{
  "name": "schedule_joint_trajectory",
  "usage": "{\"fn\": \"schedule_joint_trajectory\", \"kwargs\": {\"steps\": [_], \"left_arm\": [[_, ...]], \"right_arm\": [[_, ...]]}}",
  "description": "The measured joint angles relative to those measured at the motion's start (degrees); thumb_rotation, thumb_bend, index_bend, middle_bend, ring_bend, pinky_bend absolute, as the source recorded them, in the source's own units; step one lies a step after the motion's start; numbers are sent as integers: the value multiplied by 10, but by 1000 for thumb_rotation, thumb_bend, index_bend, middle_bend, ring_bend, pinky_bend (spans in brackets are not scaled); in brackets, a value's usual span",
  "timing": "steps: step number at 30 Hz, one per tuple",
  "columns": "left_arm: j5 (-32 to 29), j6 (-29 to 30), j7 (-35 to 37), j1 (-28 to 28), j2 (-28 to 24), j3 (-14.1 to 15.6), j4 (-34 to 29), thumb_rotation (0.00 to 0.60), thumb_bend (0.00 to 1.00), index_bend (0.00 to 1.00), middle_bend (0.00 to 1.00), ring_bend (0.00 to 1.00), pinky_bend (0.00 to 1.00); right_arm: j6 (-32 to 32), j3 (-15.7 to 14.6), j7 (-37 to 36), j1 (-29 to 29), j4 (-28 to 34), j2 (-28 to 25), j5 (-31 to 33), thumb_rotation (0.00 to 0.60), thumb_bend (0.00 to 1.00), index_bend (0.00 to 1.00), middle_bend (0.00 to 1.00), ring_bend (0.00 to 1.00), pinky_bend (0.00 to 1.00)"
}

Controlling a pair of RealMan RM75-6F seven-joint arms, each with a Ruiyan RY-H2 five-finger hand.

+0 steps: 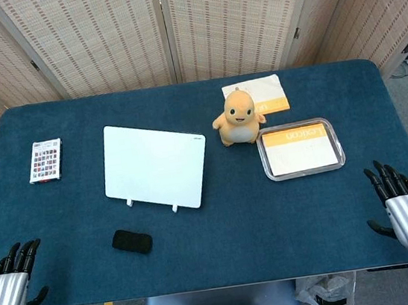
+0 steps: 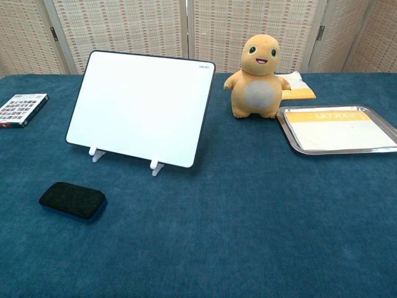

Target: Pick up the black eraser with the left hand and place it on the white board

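The black eraser is lying flat on the blue tablecloth, ahead of the left hand and off to its inner side, well apart from it, nothing touching it. Just beyond the eraser sits the white board, propped on two little white feet (in the chest view you can see it leaning back on them), with the eraser near its front left corner but not touching.

The left hand hangs at the near left corner of the table, fingers spread and released, holding nothing. Farther out from it, straight ahead near the left edge, there's a small box with a colourful grid print.

The right hand is over at the near right edge, also loose with fingers apart and empty. Ahead of it is a metal tray with an orange-and-white sheet lying in it. Just past the tray's inner corner stands an orange plush dinosaur toy, upright and facing the robot, and behind that lies an orange-and-white booklet, partly hidden by the plush.
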State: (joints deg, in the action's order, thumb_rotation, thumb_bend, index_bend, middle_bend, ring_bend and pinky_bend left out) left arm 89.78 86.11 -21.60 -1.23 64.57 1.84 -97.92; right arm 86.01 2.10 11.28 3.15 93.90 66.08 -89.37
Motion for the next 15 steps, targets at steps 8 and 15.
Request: {"fn": "schedule_joint_trajectory", "kwargs": {"steps": [8,15], "left_arm": [[7,-11,-1,-5,1,6,1,600,231,0,164,118,285],[61,14,35,-13,18,4,36,600,231,104,901,771,887]], "right_arm": [[-1,-1,5,0,0,2,-1,600,151,0,0,0,163],[-2,0,4,2,1,2,1,600,151,0,0,0,163]]}}
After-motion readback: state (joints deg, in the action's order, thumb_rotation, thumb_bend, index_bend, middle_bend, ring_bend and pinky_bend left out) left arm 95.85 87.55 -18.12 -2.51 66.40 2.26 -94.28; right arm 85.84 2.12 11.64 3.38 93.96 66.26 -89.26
